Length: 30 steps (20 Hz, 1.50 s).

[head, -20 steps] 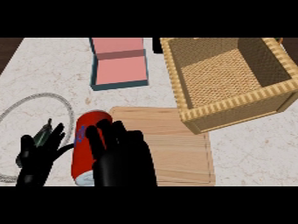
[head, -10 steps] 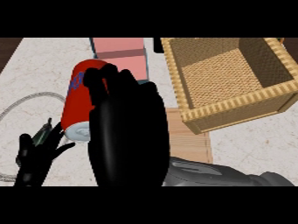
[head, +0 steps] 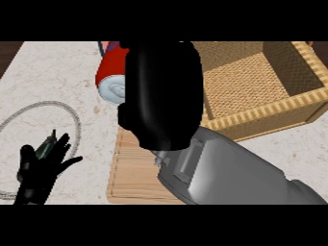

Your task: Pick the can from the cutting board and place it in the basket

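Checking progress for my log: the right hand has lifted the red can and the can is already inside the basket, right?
Not quite. In the head view the right hand holds the red can up, left of the basket, not inside it.

Most of the can (head: 111, 81) behind the right hand (head: 160, 96).
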{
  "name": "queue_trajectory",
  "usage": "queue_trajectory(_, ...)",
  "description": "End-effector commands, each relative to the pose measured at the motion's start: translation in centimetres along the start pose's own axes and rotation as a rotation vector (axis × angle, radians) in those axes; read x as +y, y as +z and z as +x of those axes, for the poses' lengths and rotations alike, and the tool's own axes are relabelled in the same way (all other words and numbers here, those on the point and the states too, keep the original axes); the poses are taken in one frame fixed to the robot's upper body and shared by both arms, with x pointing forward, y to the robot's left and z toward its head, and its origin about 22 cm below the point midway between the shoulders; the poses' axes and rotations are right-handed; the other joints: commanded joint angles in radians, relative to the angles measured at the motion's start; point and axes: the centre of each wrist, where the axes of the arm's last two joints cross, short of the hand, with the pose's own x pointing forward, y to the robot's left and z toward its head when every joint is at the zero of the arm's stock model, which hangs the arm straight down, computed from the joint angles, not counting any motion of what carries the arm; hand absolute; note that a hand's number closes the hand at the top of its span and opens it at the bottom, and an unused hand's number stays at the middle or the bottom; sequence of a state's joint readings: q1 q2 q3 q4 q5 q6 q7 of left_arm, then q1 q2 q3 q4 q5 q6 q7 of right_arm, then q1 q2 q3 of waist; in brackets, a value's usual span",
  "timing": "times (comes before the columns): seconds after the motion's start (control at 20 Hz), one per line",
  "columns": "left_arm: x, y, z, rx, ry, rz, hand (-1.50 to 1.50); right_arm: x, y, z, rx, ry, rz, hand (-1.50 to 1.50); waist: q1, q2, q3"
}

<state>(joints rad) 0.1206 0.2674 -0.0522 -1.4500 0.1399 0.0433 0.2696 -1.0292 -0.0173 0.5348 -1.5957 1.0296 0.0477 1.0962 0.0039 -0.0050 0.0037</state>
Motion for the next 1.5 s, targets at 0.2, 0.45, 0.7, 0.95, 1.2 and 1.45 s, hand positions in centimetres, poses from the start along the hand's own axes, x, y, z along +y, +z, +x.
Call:
queue_trajectory(0.2,0.5,-0.5,-0.7,0.059,-0.008,0.005,0.00,-1.3,-4.8,-1.1,0.132,-0.006,0.036,1.50,0.002,0.005,-0.004)
queue_trajectory(0.45,1.0,0.0,-1.9,0.050,0.010,-0.009,0.00,0.9,-5.1,-5.4,0.220,-0.178,0.038,1.50,0.005,0.007,-0.004)
queue_trajectory(0.7,-0.9,0.6,-2.6,0.043,0.006,0.020,0.00,3.4,-4.0,-12.5,0.213,-0.176,0.033,1.50,0.000,0.006,-0.003)
queue_trajectory(0.95,-0.5,-0.4,-1.8,0.045,-0.004,0.006,0.00,4.8,-6.4,-14.4,0.214,-0.172,0.036,1.50,0.006,0.008,-0.004)
queue_trajectory(1.2,-0.7,0.2,-2.4,0.049,-0.002,0.004,0.00,2.0,-6.7,-16.8,0.266,0.108,0.002,1.50,-0.004,0.004,-0.004)
queue_trajectory(1.45,0.0,-1.4,-1.5,0.053,-0.004,0.017,0.00,1.8,-7.1,-18.9,0.202,0.155,0.012,-1.50,-0.002,0.006,-0.004)
